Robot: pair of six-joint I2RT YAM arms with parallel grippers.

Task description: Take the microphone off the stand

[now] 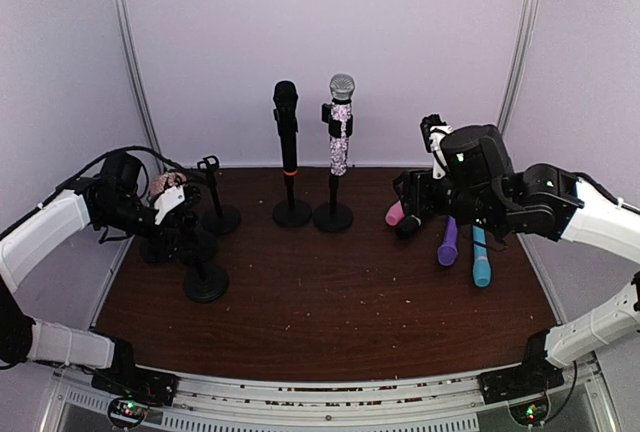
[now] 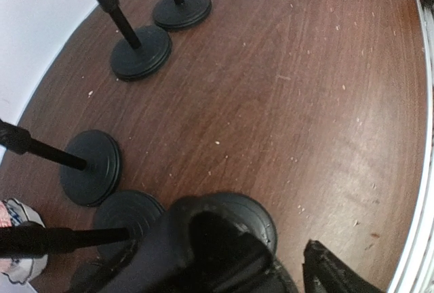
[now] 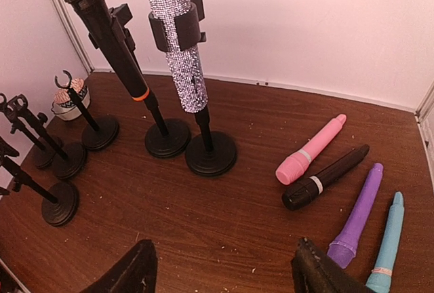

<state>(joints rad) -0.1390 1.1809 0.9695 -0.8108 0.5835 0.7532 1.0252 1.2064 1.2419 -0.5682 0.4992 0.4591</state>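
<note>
Gaping empty, the right pincer (image 3: 227, 269) faces the glitter mic (image 3: 184, 69), clipped upright in its stand (image 3: 211, 152) for lifting out; left pincer (image 2: 288, 258) likewise released.

A dark brown wood-grain desk (image 1: 330, 292), scattered with pale specks (image 2: 281, 77), is enclosed by plain lilac-white walls (image 1: 400, 32). Silver metal rails (image 1: 127, 42) are fitted in the back corners. Soft, even light is cast throughout.

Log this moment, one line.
left gripper open; right gripper open; on stands: orange-banded microphone, glitter microphone; lying: pink microphone, white-banded microphone, purple microphone, blue microphone
</note>
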